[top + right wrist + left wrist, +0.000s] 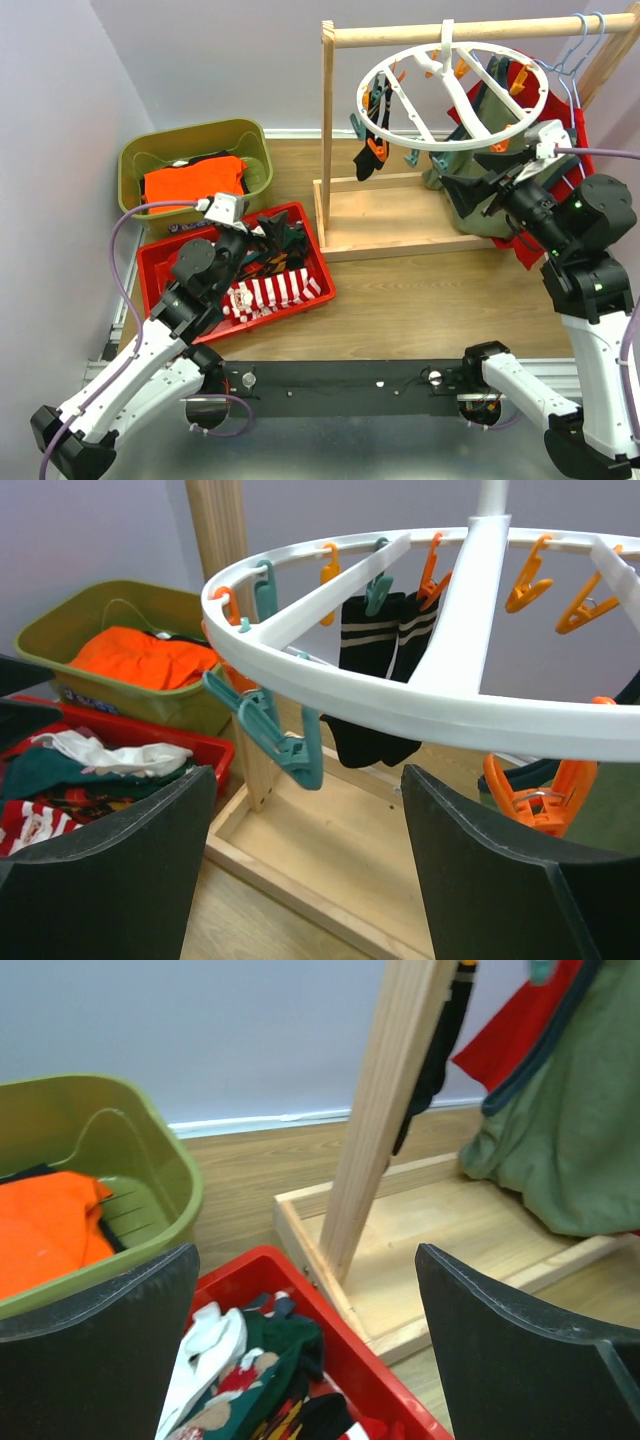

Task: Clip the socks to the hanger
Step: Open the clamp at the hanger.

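wood table (420, 300), right hand (308, 780) seemingly under hanger (420, 705)

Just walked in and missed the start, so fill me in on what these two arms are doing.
The arms are clipping socks to a round white hanger hung on a wooden rack. The left gripper hovers open and empty over the socks heaped in the red tray. The right gripper, also open and empty, is raised just below the hanger's ring, near a teal clip. Only the black striped socks hang from the clips so far.
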`<action>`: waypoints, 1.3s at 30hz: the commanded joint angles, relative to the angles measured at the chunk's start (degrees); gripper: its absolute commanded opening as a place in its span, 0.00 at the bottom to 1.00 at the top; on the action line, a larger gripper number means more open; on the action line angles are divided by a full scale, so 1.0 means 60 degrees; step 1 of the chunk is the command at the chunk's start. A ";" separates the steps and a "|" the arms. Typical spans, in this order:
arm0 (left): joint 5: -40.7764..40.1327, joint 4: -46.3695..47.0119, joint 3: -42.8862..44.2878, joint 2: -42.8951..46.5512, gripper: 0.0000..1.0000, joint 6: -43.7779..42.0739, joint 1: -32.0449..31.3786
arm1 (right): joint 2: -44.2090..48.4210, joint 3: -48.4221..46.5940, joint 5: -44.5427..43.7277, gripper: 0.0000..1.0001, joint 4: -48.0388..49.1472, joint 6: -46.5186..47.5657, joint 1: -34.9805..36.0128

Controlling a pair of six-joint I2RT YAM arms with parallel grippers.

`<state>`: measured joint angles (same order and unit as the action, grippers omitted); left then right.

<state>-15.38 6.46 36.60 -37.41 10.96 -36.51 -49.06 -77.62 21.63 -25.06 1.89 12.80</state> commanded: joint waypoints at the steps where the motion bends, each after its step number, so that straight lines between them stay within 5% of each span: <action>1: 0.1156 0.0594 0.0140 -0.0386 0.98 -0.0157 -0.0038 | 0.0237 -0.0627 -0.0075 0.84 -0.1082 -0.0286 0.0064; 17: 0.0497 0.0081 0.0009 -0.0123 0.99 -0.0114 -0.0038 | -0.0349 -0.0933 -0.0220 0.86 -0.1169 0.0124 0.0064; 25: 0.2518 0.0945 0.0549 -0.1278 0.98 0.0268 -0.0169 | 0.0441 -0.1520 -0.2225 0.84 -0.1434 -0.0080 0.0064; 33: 0.2637 0.1955 0.2202 -0.2961 0.98 0.0648 -0.1720 | 0.0750 -0.1505 -0.5038 0.76 -0.1068 -0.0841 0.0064; 39: 0.1233 0.2102 0.4164 -0.4413 0.97 0.1219 -0.3227 | -0.0010 -0.1784 -0.5859 0.76 -0.1316 -0.1296 0.0064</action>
<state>-2.22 15.05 53.52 -59.11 15.11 -50.28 -45.08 -86.98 -5.72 -31.68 -2.72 12.80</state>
